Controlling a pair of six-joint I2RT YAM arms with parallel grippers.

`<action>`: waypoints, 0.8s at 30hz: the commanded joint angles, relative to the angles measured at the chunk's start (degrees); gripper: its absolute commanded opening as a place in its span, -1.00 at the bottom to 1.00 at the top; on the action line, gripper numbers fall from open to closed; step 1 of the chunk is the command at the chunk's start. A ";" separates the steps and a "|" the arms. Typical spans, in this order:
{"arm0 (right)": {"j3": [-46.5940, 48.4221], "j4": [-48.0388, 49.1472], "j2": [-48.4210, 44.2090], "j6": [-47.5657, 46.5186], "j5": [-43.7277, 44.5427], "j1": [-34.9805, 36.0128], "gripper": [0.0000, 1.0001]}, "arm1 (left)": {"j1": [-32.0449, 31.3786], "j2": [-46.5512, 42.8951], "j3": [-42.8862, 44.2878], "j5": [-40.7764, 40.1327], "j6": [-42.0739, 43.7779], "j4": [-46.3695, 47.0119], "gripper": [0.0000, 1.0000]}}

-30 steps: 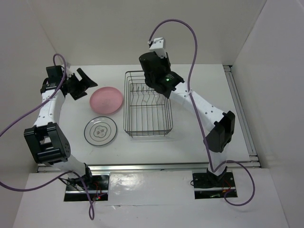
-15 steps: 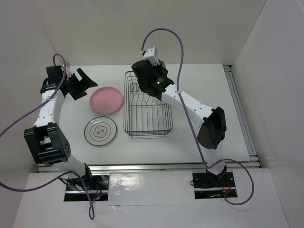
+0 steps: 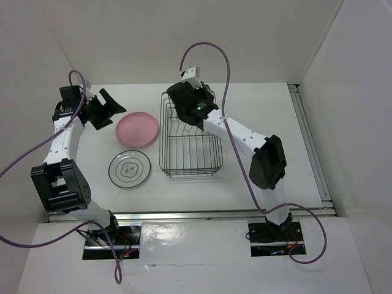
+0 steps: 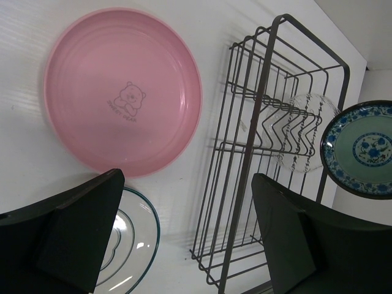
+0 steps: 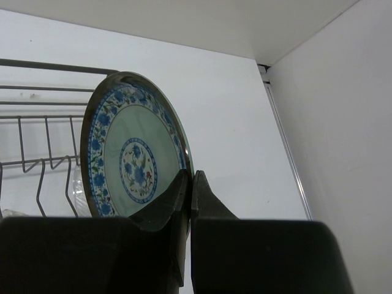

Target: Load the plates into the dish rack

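Observation:
In the right wrist view my right gripper (image 5: 191, 179) is shut on the rim of the small teal patterned plate (image 5: 136, 153), which it holds upright on edge above the dish rack (image 5: 49, 64). In the top view the right wrist (image 3: 195, 104) hangs over the rack's (image 3: 191, 174) far left end and hides the gripper. A clear glass plate (image 4: 304, 131) stands among the rack's (image 4: 267, 79) prongs. The pink plate (image 3: 138, 128) and the white dark-rimmed plate (image 3: 130, 168) lie flat left of the rack. My left gripper (image 3: 101, 109) is open above the table, left of the pink plate (image 4: 122, 92).
White walls close in the table at the back and on both sides. A metal rail (image 3: 309, 144) runs along the right edge. Purple cables loop above both arms. Bare table lies right of the rack.
The right arm has moved down with the teal plate, over the same part of the rack. The left arm has not moved.

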 commanded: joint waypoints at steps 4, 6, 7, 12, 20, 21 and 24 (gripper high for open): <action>-0.23 0.20 2.12 1.42 0.67 -0.85 -1.00 | 0.03 -2.37 -0.22 1.34 0.11 1.36 0.99; -0.23 -0.40 2.64 1.94 0.67 -1.37 -1.00 | 0.03 -2.37 -0.22 1.34 0.11 1.36 0.99; -0.23 -0.41 2.65 1.94 -0.03 -1.38 -1.00 | 0.03 -2.37 -0.22 1.34 0.11 1.36 0.99; 0.29 -0.41 4.49 1.94 -0.03 -1.38 -1.00 | 0.03 -2.37 -0.22 1.34 0.11 1.89 0.99; 0.30 -0.94 5.64 2.56 -1.61 -1.38 -1.00 | 0.03 -2.37 -0.22 1.34 0.11 1.89 0.99; 0.30 -0.94 5.64 3.08 -1.61 -1.38 -1.00 | 0.03 -2.37 -0.22 1.34 0.11 1.89 0.99; 0.30 -1.47 6.17 3.09 -1.61 -1.38 -0.95 | 0.03 -2.37 -0.22 1.34 0.11 1.89 0.99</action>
